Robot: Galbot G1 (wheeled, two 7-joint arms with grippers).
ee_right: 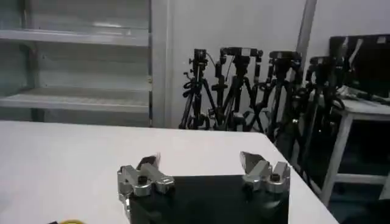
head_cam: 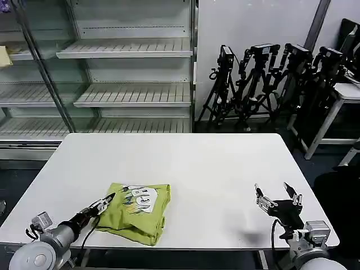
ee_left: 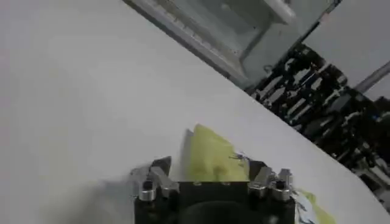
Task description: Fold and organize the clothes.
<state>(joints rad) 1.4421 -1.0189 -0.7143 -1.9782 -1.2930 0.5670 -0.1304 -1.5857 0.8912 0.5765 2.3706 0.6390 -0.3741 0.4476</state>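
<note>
The clothes are one lime yellow-green T-shirt (head_cam: 140,216), folded into a compact bundle near the front left of the white table (head_cam: 202,163), with its white and dark print (head_cam: 139,197) facing up. My left gripper (head_cam: 107,202) reaches the bundle's left edge. In the left wrist view it (ee_left: 210,170) stands open, with a fold of the shirt (ee_left: 210,152) lying between its fingers. My right gripper (head_cam: 277,191) hovers open over bare table at the front right, well apart from the shirt. Nothing sits between its fingers (ee_right: 149,164).
Metal shelving (head_cam: 129,50) stands behind the table on the left. A row of black tripods with cameras (head_cam: 264,84) lines the back wall on the right, beside another white table (head_cam: 349,93). The tabletop's middle, back and right are bare.
</note>
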